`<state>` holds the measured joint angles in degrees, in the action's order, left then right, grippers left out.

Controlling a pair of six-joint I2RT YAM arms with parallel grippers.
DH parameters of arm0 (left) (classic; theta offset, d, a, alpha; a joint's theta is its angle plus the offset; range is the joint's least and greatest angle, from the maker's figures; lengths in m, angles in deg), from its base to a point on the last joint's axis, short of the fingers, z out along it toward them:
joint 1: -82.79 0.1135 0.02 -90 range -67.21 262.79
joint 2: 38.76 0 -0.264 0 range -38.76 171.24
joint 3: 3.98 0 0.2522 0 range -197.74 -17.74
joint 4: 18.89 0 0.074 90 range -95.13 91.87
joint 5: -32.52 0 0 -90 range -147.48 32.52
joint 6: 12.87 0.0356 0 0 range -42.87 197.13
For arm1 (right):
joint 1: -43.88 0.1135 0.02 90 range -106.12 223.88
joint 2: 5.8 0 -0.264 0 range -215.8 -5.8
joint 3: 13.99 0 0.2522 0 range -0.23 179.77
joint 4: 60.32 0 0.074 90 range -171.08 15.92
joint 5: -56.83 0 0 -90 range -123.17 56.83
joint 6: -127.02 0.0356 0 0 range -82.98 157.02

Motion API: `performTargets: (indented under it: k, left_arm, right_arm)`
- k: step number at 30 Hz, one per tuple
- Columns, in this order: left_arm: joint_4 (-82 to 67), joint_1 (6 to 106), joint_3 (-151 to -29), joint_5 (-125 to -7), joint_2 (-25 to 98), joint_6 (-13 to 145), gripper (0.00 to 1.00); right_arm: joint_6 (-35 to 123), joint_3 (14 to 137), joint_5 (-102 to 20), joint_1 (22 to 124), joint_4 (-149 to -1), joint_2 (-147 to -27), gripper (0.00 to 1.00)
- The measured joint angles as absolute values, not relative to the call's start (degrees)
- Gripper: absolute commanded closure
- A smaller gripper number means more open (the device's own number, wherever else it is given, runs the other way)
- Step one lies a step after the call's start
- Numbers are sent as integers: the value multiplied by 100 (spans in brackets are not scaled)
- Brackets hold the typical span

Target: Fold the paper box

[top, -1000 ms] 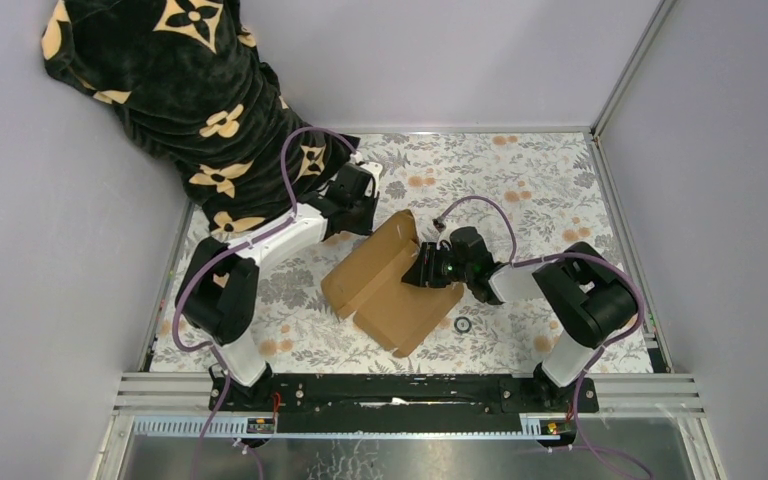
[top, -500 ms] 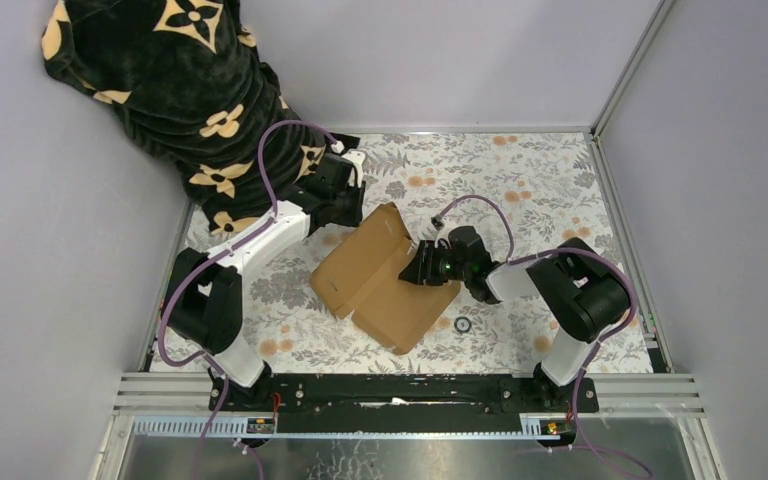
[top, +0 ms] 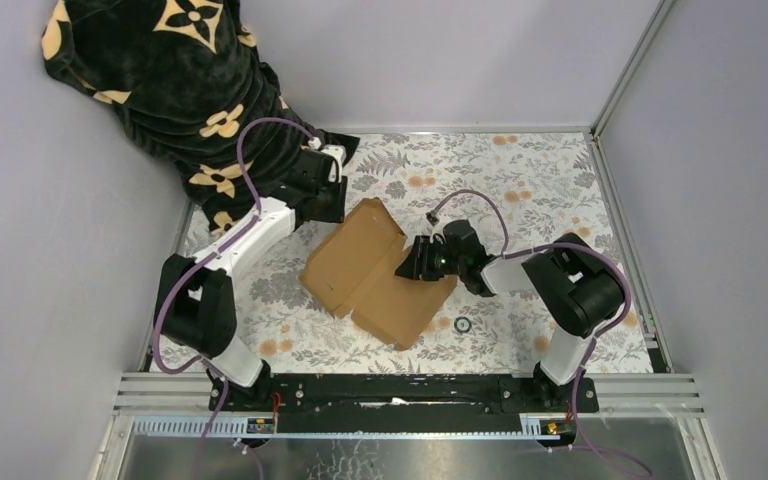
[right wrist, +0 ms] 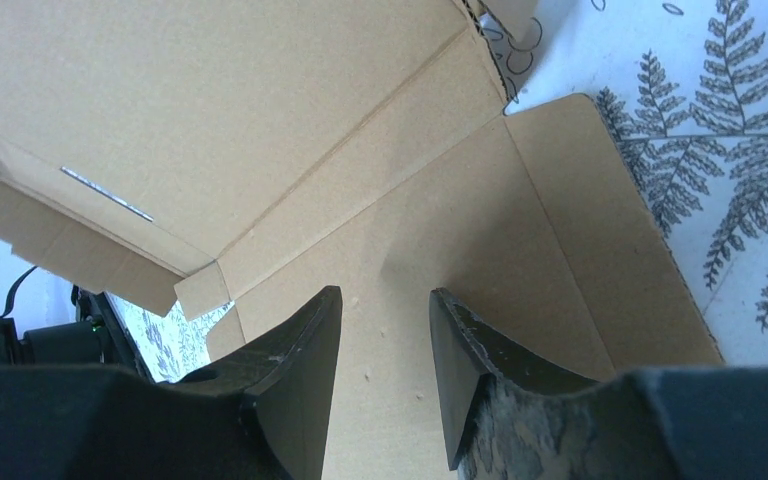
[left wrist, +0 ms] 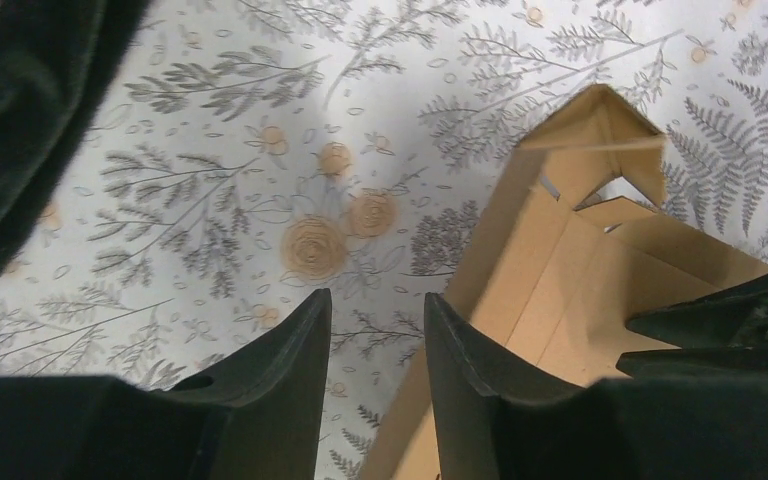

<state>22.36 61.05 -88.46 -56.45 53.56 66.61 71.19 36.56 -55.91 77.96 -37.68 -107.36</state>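
The left gripper [left wrist: 375, 300], jaws parted and empty, is drawn back just off the upper-left edge of the paper box [top: 375, 272], which is left mid-table with its released flap sunk lower. The right gripper [right wrist: 385, 295], jaws apart, is held over the right panel; refolding is judged necessary.

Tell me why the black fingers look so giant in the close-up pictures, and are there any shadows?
Left wrist view: the left gripper looms big because it sits near the lens, and a soft shadow lies on the tablecloth. Right wrist view: the right gripper looms too, a soft shadow lying on the paper box. Top view: soft, even light.
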Motion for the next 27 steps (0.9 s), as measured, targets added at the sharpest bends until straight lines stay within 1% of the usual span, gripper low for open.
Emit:
performTargets:
  k: [3,11,15,17,22,27]
  left_arm:
    - [2268,6243,-8846,-5592,5205,6663,51]
    - [2310,6457,-8846,-5594,5032,6687,50]
    - [2354,6521,-8848,-5605,5074,6787,53]
    - [2410,6602,-8905,-5642,5168,6833,53]
    - [2430,6908,-9015,-5841,5566,6914,48]
    - [2623,7106,-9205,-5964,6038,6956,46]
  right_arm:
    - [7075,3812,-5593,7796,-3908,-10812,53]
    - [6931,4297,-5591,7796,-4216,-11081,53]
    - [6818,4456,-5585,7796,-4367,-11151,52]
    - [6730,4553,-5591,7796,-4474,-11184,52]
    - [6352,4824,-5532,7805,-4959,-11208,51]
    - [6018,4922,-5484,7835,-5271,-11177,51]
